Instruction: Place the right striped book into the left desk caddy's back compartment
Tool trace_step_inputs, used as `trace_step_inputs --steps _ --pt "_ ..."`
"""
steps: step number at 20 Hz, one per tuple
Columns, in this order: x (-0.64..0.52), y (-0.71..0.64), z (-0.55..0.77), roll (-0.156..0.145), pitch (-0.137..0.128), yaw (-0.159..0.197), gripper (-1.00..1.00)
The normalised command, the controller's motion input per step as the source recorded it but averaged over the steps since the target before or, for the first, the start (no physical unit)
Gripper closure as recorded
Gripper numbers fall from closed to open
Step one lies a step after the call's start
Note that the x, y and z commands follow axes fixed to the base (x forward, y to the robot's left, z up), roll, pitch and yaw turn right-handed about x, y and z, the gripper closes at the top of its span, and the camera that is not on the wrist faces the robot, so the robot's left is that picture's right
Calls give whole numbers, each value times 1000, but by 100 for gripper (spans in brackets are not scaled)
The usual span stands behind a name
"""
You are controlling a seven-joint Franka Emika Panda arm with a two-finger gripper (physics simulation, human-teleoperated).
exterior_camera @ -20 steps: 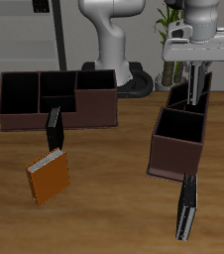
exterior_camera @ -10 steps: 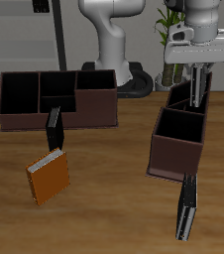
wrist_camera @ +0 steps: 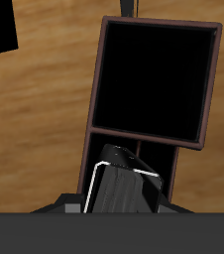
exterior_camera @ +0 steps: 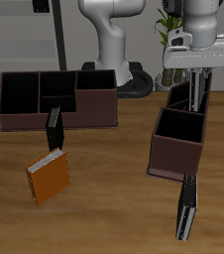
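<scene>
The left desk caddy (exterior_camera: 178, 149) is a narrow dark maroon box. Its lower slant-walled back compartment (exterior_camera: 205, 99) lies behind its tall square section (exterior_camera: 181, 126). My gripper (exterior_camera: 193, 99) hangs straight above the back compartment. It is shut on the right striped book (exterior_camera: 193, 91), which stands on edge with its lower part inside that compartment. In the wrist view the book (wrist_camera: 119, 184) shows grey and black with a light edge, inside the back compartment, beside the empty square section (wrist_camera: 154, 79).
Another dark striped book (exterior_camera: 187, 206) stands upright in front of the caddy near the table's front edge. An orange book (exterior_camera: 50, 179) lies on the table. A near-black slim book (exterior_camera: 54, 127) stands against the wide brown four-compartment caddy (exterior_camera: 56, 99).
My gripper has sunk a little, carrying the striped book lower into the back compartment. Nothing else moved.
</scene>
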Motion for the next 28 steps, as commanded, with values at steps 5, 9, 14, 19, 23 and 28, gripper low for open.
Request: trace_step_inputs --steps 5,9,14,19,23,28 --pt "61 13 -131 1 17 3 100" --pt "34 11 -105 2 24 -10 100" --pt "70 3 -137 -5 24 1 100" --pt "65 3 -217 -10 32 8 100" --pt "45 24 -201 -6 45 -2 100" --pt "-3 45 -204 14 56 -6 100"
